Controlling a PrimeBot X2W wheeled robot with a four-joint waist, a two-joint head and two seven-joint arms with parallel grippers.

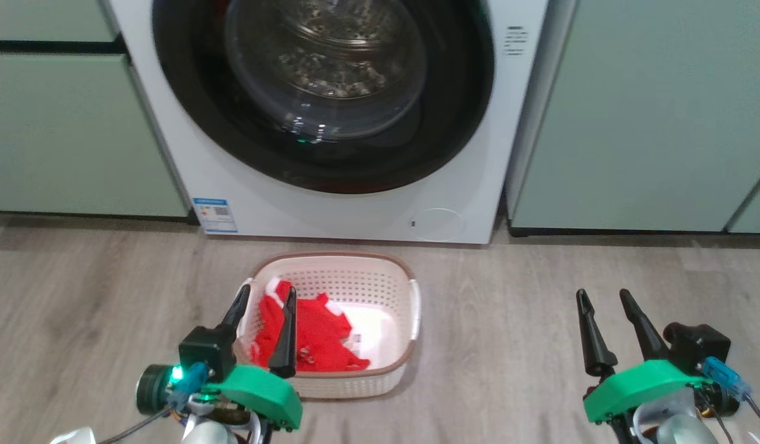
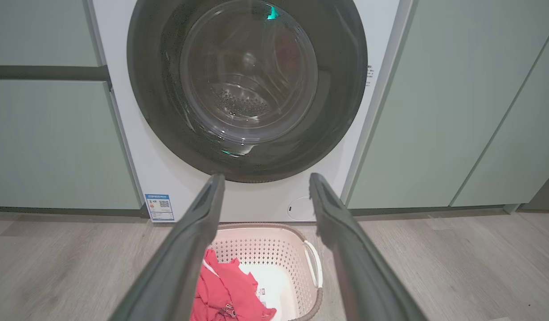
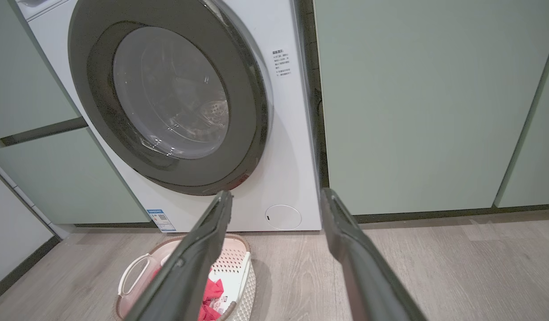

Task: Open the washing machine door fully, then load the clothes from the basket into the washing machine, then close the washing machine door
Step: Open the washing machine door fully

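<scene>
I see washing machine door (image 1: 321,92) shut on washing machine (image 1: 244,197). Right wrist view adds side angle: rim against front. Basket (image 1: 330,256) on floor (image 1: 509,308) before machine, clothes (image 1: 318,336) inside. Head view: left end effector (image 1: 267,291) overlaps basket's left edge, right end effector (image 1: 602,293) well apart, both spread wide, empty.

washing machine door (image 1: 323,92) top cropped, sticker (image 1: 214,215) illegible
</scene>
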